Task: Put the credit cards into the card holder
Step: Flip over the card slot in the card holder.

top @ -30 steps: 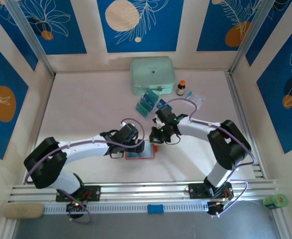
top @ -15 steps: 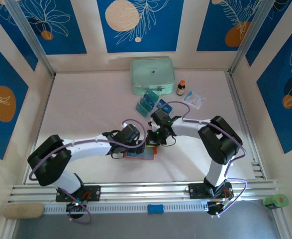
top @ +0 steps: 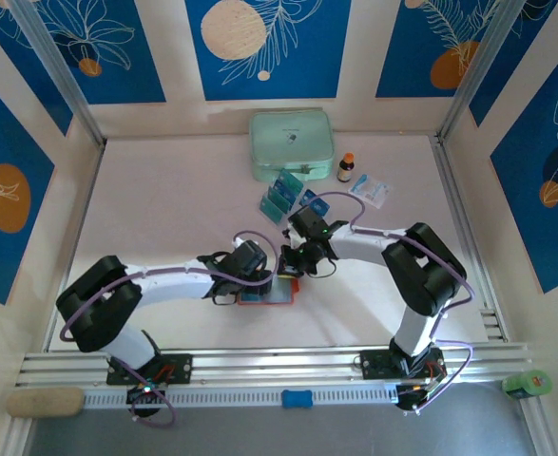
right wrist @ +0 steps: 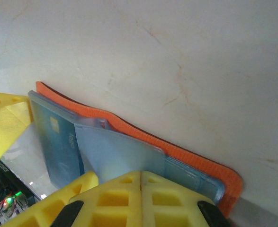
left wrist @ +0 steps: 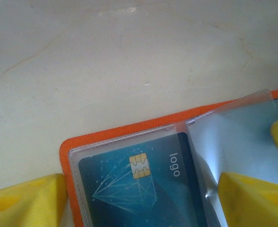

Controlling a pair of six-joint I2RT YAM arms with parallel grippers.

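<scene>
Moved the right pincer (top: 294, 265) slightly left over the last second, staying at the holder's far right corner. Pulled the right elbow (top: 429, 268) inward along with it, then eased it back out a touch. Kept the left pincer (top: 256, 277) about where it was and brought the left elbow (top: 98, 306) rightward. Closed the gap between the two, leaving the left pincer just left of the right one, almost touching, and less of the holder showing beneath them.

The credit card (left wrist: 143, 189) reads "logo".
</scene>
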